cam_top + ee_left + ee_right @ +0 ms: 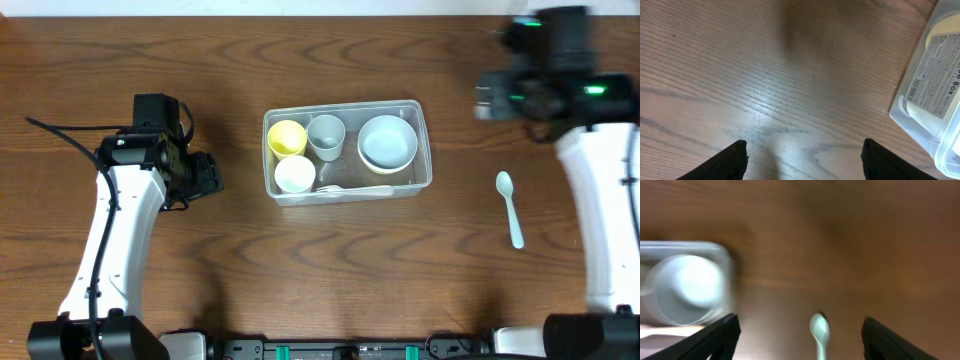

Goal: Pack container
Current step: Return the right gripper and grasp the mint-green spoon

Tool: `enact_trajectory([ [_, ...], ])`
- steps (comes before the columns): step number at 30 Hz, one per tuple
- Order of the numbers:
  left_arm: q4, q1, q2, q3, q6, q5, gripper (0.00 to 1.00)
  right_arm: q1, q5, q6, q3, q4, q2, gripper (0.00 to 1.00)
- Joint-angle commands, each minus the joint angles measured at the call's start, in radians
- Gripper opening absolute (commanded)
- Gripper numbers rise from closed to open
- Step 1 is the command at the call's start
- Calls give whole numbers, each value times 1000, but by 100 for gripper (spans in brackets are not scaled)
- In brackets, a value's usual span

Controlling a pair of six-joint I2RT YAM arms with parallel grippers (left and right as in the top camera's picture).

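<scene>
wooden worktop (300, 290) lies under both arms. left gripper (804, 157) is spread wide over bare wood, holding nothing, with the container (424, 150) near on its right. right gripper (799, 335), blurred, is spread wide too and empty; a spoon (510, 208) lies on the wood near it, right of the container. the container sits mid-worktop and holds a yellow cup (287, 137), grey cup (326, 135), white cup (295, 174), bowl (388, 142) and second spoon (355, 189).
</scene>
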Motion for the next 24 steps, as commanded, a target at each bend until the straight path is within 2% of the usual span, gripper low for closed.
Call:
enact_trajectory([
  [1,-2,6,2,21,14,-4,74,-107,-39,21,-73,-41,35,83],
  [4,5,6,2,21,13,-4,74,-172,-38,-50,-177,-38,54,87],
  [9,5,6,2,21,13,-4,74,-195,-39,-97,-354,68,109,95],
  [14,5,6,2,21,13,-4,73,-195,-33,-141,-456,151,224,95],
  [24,6,6,2,21,13,-4,74,-195,-34,-132,-463,158,394,90],
])
